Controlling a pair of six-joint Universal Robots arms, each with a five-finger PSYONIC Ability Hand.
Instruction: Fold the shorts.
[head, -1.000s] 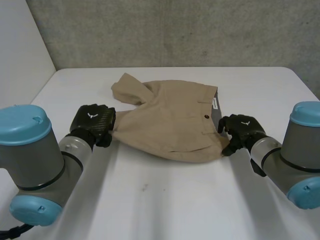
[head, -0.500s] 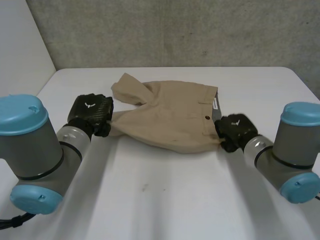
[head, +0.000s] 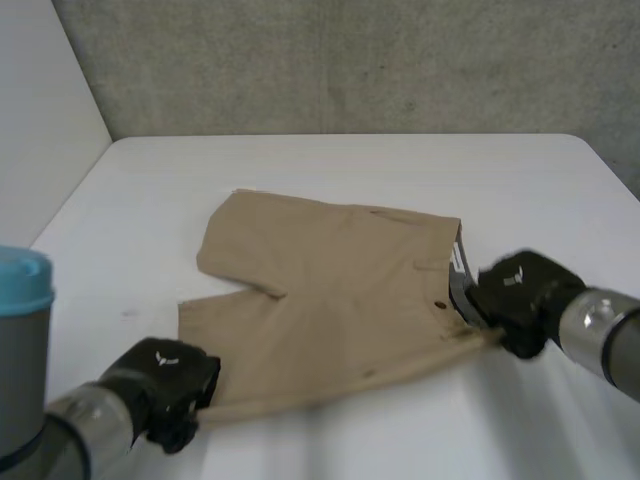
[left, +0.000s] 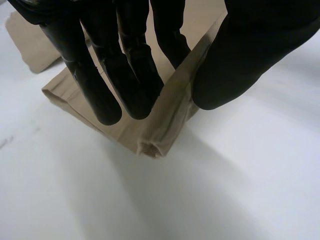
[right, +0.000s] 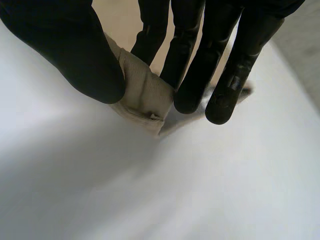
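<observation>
Tan shorts (head: 330, 300) lie spread on the white table (head: 330, 165), waistband toward my right arm and legs toward my left. My left hand (head: 165, 388) pinches the near leg's hem corner (left: 159, 140) between thumb and fingers. My right hand (head: 520, 297) is shut on the near corner of the waistband (right: 142, 95), thumb against fingers. Both held corners sit a little above the table.
A grey wall (head: 350, 60) runs behind the table's far edge. Bare white tabletop lies in front of the shorts (head: 380, 440) and at both sides.
Both hands have pulled the shorts toward the near edge and spread them flatter. The right hand closed on the waistband corner. The far leg, earlier folded up, now lies flat.
</observation>
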